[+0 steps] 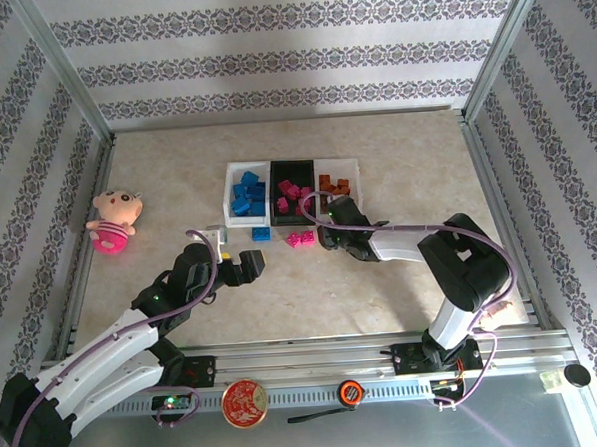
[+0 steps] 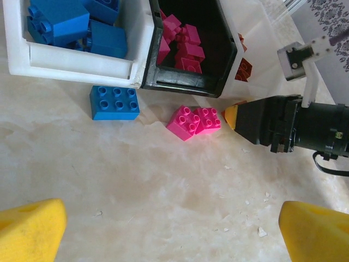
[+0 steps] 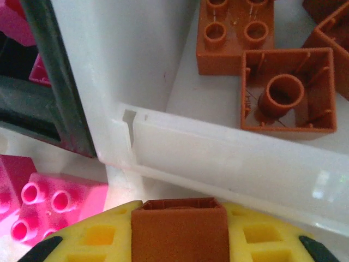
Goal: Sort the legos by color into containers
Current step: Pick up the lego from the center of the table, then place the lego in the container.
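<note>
Loose legos (image 2: 193, 121) — perhaps three — before containers (image 2: 82, 63)

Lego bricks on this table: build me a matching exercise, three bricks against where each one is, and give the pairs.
Things:
1. blue brick
2. pink pair
3. orange brick

Places:
A. held in the right gripper
B. on the table before the blue-filled white tray
C. on the table before the black tray

Pairs: 1-B, 2-C, 3-A.
</note>
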`<state>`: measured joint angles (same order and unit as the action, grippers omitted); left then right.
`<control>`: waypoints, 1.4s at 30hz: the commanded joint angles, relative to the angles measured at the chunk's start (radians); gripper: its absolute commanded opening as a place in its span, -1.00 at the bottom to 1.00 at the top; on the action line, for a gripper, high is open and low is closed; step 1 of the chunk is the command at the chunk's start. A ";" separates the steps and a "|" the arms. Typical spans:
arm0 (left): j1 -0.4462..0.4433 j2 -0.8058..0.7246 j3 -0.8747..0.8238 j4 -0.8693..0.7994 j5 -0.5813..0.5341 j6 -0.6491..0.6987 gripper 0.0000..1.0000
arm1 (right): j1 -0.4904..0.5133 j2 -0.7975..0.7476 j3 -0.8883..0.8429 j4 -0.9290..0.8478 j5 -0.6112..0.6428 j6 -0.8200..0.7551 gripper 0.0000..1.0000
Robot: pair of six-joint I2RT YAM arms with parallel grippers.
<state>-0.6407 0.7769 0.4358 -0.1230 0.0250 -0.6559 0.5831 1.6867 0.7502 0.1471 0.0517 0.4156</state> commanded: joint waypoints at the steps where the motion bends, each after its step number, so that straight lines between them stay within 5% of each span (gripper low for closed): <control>1: -0.009 -0.002 0.004 -0.032 -0.022 0.008 0.99 | 0.006 -0.079 -0.053 0.008 -0.010 0.000 -0.44; 12: -0.009 0.004 -0.009 -0.020 -0.046 0.024 0.99 | 0.027 -0.493 -0.082 -0.175 -0.003 -0.039 -0.45; 30: -0.008 0.053 -0.006 -0.019 -0.046 0.030 0.99 | -0.170 0.117 0.510 -0.309 -0.055 -0.043 -0.36; 34: -0.009 0.061 -0.010 -0.015 -0.046 0.031 0.99 | -0.179 0.156 0.556 -0.322 -0.068 -0.024 0.15; 42: -0.007 0.153 0.044 -0.036 -0.045 0.058 0.98 | -0.151 0.039 0.476 -0.291 -0.097 -0.023 0.29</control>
<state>-0.6407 0.8871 0.4393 -0.1329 -0.0086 -0.6315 0.4145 1.8111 1.2587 -0.1463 -0.0235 0.3897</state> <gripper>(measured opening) 0.993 0.642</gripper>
